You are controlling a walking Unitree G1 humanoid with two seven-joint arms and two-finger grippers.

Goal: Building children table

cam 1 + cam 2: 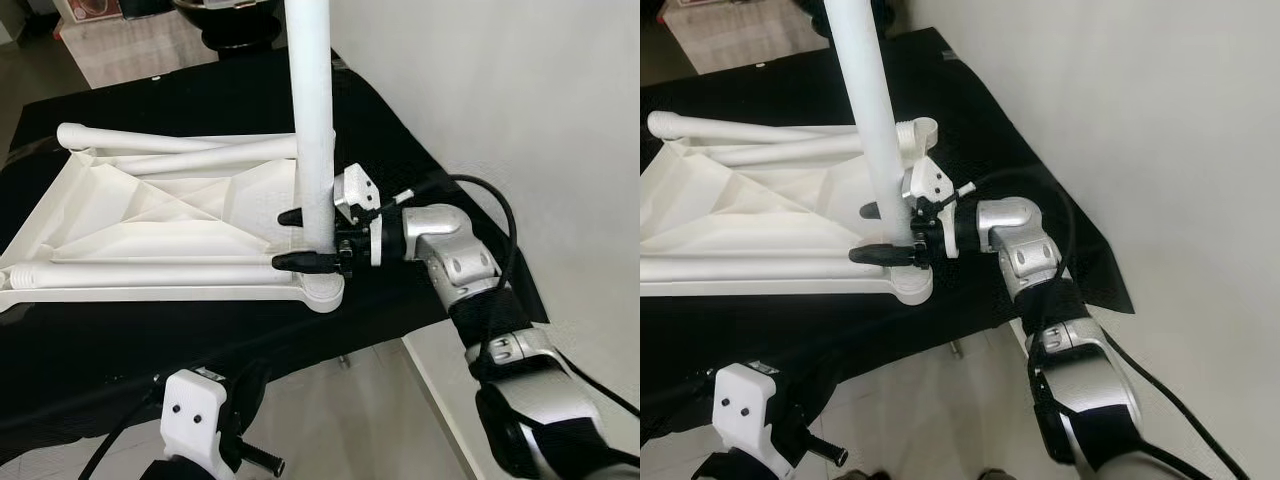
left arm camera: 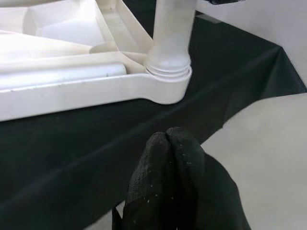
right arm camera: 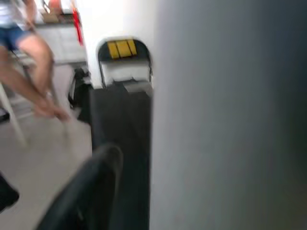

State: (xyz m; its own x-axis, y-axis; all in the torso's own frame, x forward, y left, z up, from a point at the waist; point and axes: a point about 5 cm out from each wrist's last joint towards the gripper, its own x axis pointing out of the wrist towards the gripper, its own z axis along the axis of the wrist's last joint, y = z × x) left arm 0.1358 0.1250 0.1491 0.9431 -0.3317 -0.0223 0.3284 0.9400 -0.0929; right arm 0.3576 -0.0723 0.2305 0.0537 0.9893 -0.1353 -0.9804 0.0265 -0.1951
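1. Reaching in from the right, we hold our right gripper (image 1: 300,238) level at the foot of the upright white table leg (image 1: 311,110), wrist turned sideways, 1 black finger on each side of the leg and closed against it.
2. We keep our left gripper (image 2: 168,143) low, in front of the near edge of the black cloth (image 1: 150,340), its 2 fingers pressed together on nothing.
3. The white tabletop (image 1: 150,225) lies upside down on the cloth, ribs showing, with 3 more legs lying flat across it; the upright leg stands in the socket (image 1: 325,290) at the near right corner.
4. That corner sits near the cloth's front edge, with bare pale floor (image 1: 940,400) below it; a white wall (image 1: 520,100) runs just beside our right arm, so room on that side is tight, while the cloth stretches open to the left.
5. The left wrist view shows the leg's base seated in the round socket collar (image 2: 168,72), which the head views show from above.
6. The right wrist view shows the leg as a grey blur close up, and beyond it a seated person's legs (image 3: 33,72) and a dark chair (image 3: 123,57) with yellow patches.
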